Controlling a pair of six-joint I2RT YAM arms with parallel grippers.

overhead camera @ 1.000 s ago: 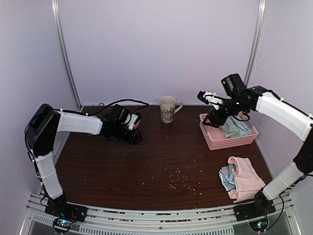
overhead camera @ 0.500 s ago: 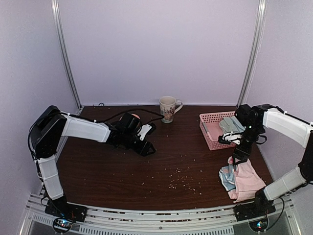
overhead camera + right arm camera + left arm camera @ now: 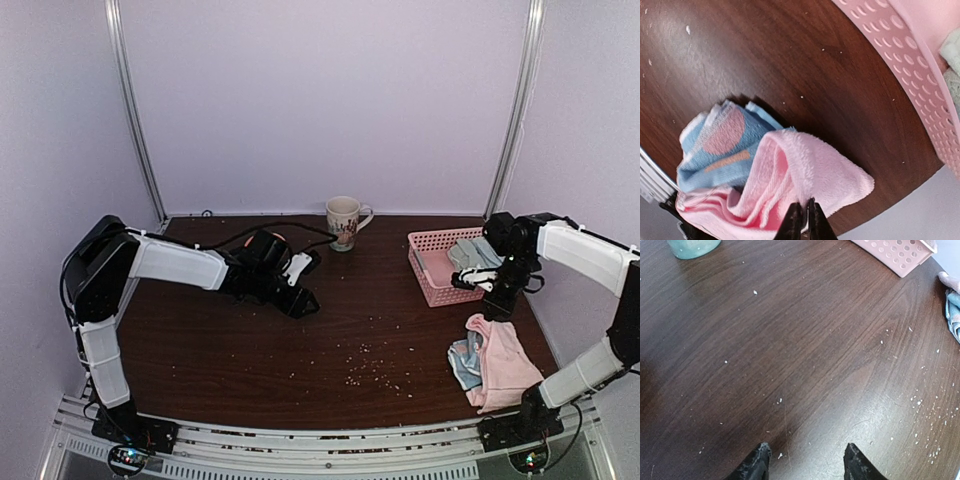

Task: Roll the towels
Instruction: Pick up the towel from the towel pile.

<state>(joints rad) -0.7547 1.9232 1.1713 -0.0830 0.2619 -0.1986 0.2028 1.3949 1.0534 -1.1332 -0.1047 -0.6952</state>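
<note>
A pale pink towel lies crumpled at the table's near right, partly over a light blue towel with pink patches. My right gripper is above their far end, shut on a raised fold of the pink towel. The blue towel lies to the left of that fold in the right wrist view. More towels, sage green and pale blue, sit in the pink basket. My left gripper hovers open and empty over bare wood left of centre.
A patterned mug stands at the back centre. The pink basket is close beside the right gripper, and the right table edge is just past the towels. Crumbs dot the middle of the table. A black cable runs behind the left arm.
The right arm swung from above the basket down to the pink towel and shut on a fold of it. The left gripper slid right, then held still.
</note>
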